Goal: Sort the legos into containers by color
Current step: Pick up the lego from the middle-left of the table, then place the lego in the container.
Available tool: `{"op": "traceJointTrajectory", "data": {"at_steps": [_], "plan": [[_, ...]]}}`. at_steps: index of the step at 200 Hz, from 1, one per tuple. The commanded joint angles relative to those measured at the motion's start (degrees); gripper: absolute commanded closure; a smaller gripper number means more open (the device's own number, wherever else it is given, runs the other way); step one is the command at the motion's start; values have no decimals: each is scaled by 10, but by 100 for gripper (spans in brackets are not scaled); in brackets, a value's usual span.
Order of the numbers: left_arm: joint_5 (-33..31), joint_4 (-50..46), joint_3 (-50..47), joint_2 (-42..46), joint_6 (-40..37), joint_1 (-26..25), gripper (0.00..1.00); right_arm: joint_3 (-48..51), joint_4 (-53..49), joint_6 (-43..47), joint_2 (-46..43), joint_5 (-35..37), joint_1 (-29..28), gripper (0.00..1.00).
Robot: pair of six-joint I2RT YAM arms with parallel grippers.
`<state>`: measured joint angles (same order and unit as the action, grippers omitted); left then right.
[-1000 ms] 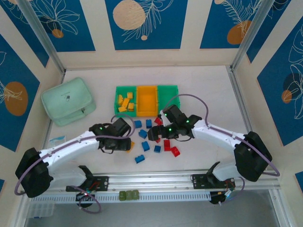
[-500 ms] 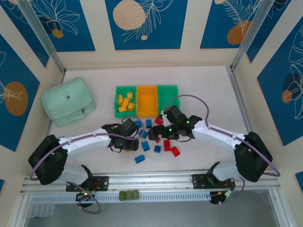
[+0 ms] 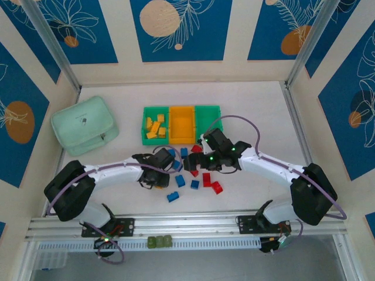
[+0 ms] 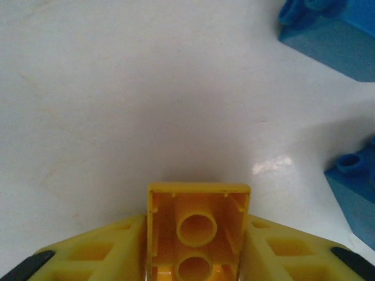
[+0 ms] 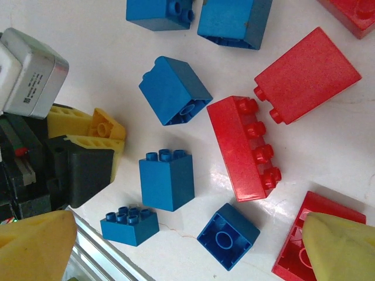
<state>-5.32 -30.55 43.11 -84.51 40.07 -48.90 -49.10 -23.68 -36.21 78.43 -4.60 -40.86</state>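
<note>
Left gripper (image 4: pixel 198 260) is pinched on a yellow brick (image 4: pixel 198 225), fingers against both side walls, on the table (image 3: pixel 252 105) near the middle of its near edge. The smooth hollow walls could slip or pivot on lifting, and blue bricks (image 4: pixel 328 35) lie close enough to be knocked. The brick's open underside faces the wrist, its long axis along the fingers. Right gripper (image 5: pixel 187 246) gapes wide.

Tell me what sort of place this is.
Probably a robot training cell, not a home: two arms bolted to a metal rail, a white table boxed in by printed panels, and legos beside sorting containers.
</note>
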Motion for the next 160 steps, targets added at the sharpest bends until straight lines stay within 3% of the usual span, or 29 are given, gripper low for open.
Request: {"op": "traceJointTrajectory", "data": {"at_steps": [1,57,96,160], "plan": [[-30,-42,13,12,6,-5,61,-21,-15,13,-7,-16,7,1],[-84,-116,80,76,12,7,62,-43,-35,34,-28,-19,23,1],[-85,-145,149,86,-3,68,64,-70,-38,39,-33,-25,32,1],[-88,-136,317,-49,-60,196,68,-105,-3,27,10,-18,48,1]]}}
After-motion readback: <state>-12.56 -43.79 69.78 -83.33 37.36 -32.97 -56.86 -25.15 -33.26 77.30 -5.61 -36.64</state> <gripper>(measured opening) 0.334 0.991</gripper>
